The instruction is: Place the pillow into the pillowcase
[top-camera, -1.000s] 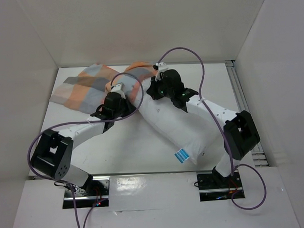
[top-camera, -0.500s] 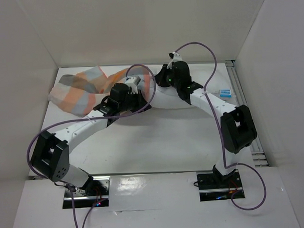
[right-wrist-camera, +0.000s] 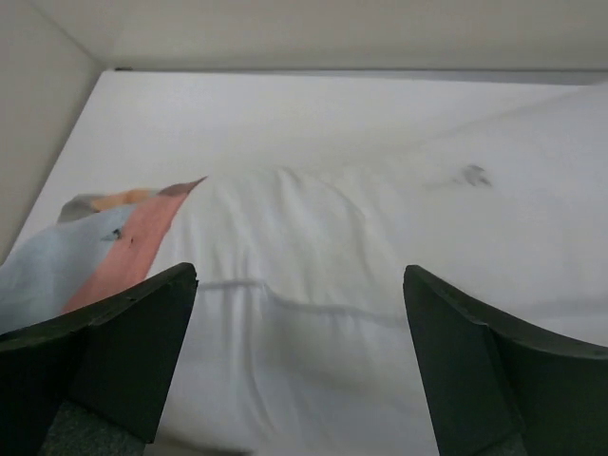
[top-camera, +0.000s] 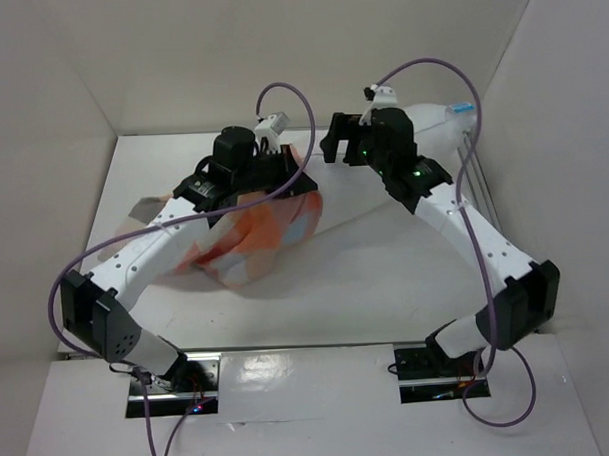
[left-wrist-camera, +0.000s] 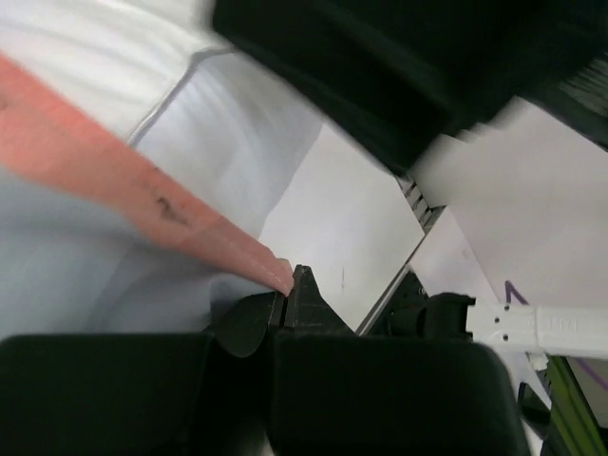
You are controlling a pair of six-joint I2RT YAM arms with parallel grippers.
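White walls close round the white table (top-camera: 367, 286). On its left half the checked pillowcase (top-camera: 250, 240) lies bunched beneath the left arm. The white pillow (right-wrist-camera: 304, 218) stretches from the cloth's edge toward the far right corner. The left tool (left-wrist-camera: 288, 285) is clamped on an orange edge of the pillowcase. The right tool (right-wrist-camera: 299, 275) hangs over the pillow, its fingers spread wide and holding nothing.
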